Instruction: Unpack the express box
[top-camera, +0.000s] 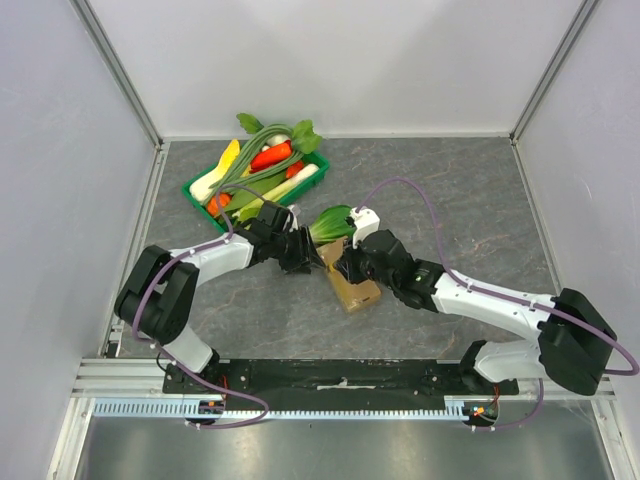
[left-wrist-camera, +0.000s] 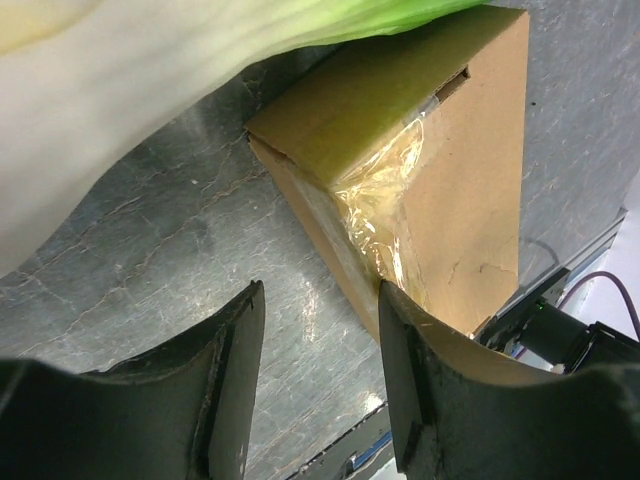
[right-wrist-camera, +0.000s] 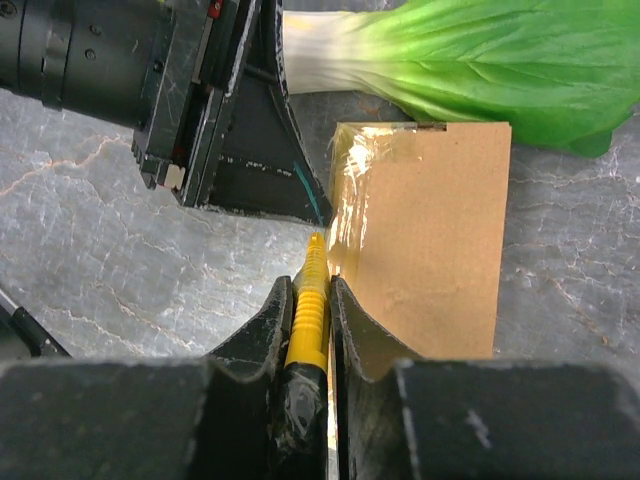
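Observation:
The express box (top-camera: 352, 285) is a small brown carton with clear tape on it, lying mid-table; it also shows in the left wrist view (left-wrist-camera: 440, 170) and the right wrist view (right-wrist-camera: 430, 240). My right gripper (right-wrist-camera: 318, 290) is shut on a yellow ridged tool (right-wrist-camera: 310, 305) whose tip touches the box's taped left edge. My left gripper (left-wrist-camera: 320, 300) is open and empty, its right finger (left-wrist-camera: 420, 400) against the box's side. A bok choy (top-camera: 330, 222) lies at the box's far end, seen too in the right wrist view (right-wrist-camera: 470, 60).
A green plastic tray (top-camera: 196, 194) full of vegetables stands at the back left. Grey walls enclose the table on three sides. The two arms meet close together at the box.

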